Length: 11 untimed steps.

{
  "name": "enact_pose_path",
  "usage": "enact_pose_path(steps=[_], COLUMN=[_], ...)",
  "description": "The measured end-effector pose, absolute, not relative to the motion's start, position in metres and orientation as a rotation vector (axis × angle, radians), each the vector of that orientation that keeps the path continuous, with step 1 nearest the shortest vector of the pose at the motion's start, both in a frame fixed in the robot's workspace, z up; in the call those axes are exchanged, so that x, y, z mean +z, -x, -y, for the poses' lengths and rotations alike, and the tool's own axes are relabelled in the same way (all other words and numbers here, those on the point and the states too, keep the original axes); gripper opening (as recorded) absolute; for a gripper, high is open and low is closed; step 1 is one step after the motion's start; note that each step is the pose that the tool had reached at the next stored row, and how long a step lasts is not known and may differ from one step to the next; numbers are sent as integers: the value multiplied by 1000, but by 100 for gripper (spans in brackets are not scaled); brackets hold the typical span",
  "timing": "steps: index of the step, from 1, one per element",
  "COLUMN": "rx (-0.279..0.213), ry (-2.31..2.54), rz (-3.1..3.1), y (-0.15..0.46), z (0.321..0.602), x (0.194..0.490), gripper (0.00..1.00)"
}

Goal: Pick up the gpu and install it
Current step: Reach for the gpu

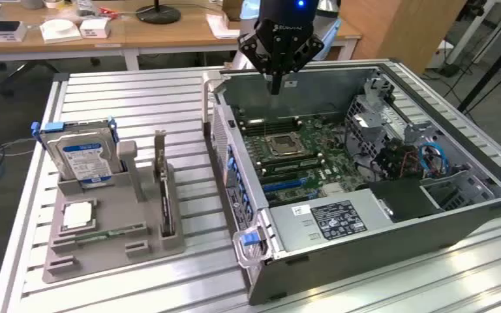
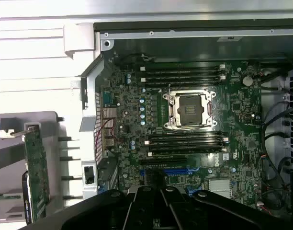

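The gpu point(image 1: 164, 190) stands edge-on in a slot of the grey holder point(image 1: 151, 244) on the slatted table, at the exterior view's left. In the wrist view the gpu point(image 2: 37, 172) appears as a thin green-edged card with a metal end bracket, beside the case. My gripper point(image 1: 275, 83) hangs above the motherboard in the open computer case point(image 1: 459, 215), well away from the card. Its fingers are shut with nothing between them. In the wrist view the gripper point(image 2: 156, 179) sits over the motherboard point(image 2: 232, 103), near the blue expansion slots point(image 2: 185, 168).
The holder also carries a silver hard drive with a blue label point(image 1: 81, 156), a processor chip point(image 1: 78, 214) and a green memory stick point(image 1: 111, 233). The board's CPU socket point(image 1: 283, 145) lies open. A drive cage and cables point(image 1: 407, 156) fill the case's right side. A desk point(image 1: 102, 32) stands behind.
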State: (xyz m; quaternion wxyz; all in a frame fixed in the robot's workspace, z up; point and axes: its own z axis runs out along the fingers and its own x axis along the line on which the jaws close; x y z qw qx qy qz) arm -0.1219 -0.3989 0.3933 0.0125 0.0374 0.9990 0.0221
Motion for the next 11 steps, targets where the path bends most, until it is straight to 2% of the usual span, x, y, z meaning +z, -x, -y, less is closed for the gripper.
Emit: enact_pose_path(steps=[11], rx=[69], ry=[-117], rz=[-3113], y=[122], z=[399], x=[393], gripper=[11])
